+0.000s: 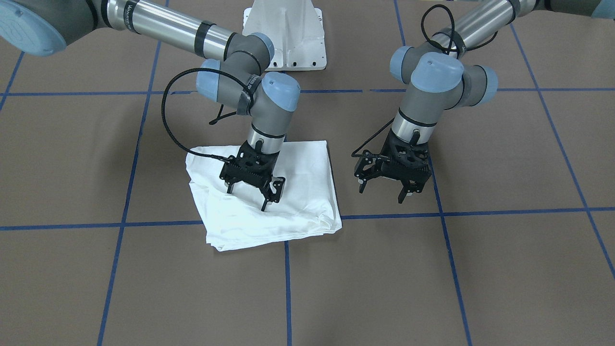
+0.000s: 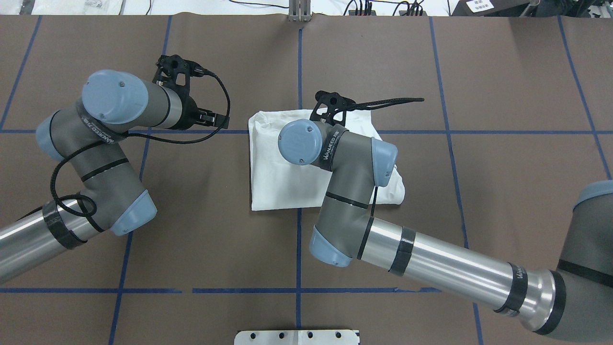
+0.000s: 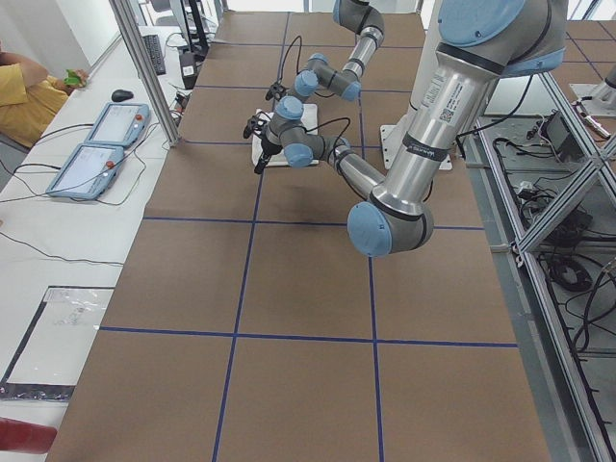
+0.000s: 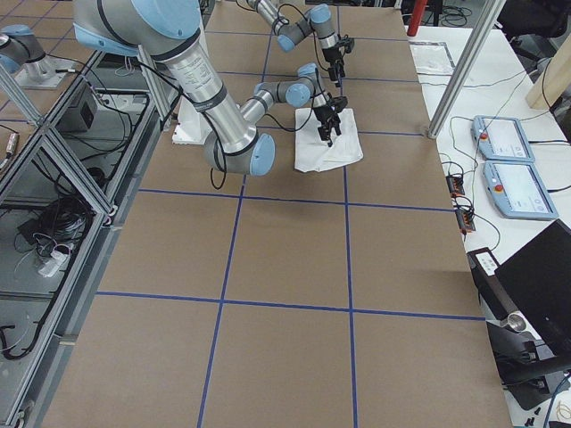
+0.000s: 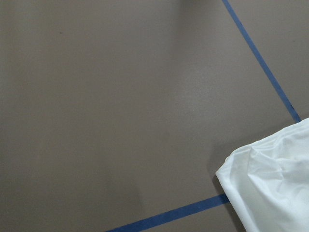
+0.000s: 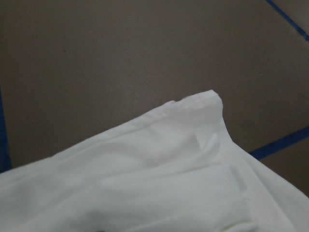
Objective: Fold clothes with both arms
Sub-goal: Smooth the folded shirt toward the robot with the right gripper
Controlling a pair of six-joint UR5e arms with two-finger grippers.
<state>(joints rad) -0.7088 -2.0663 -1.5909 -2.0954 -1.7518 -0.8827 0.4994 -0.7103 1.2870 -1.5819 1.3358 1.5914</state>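
The clothes are one white shirt, folded into a rough rectangle on the brown table; it also shows in the overhead view and the exterior right view. My right gripper hangs open just above the middle of the folded shirt, holding nothing. My left gripper stands open over bare table beside the shirt, a short way off its edge. A corner of the shirt shows in the left wrist view. The right wrist view looks down on a folded shirt edge. No print or collar shows.
Blue tape lines divide the brown table into squares. The white pedestal base stands behind the shirt. Two teach pendants lie on a side table, and a person in yellow sits beyond them.
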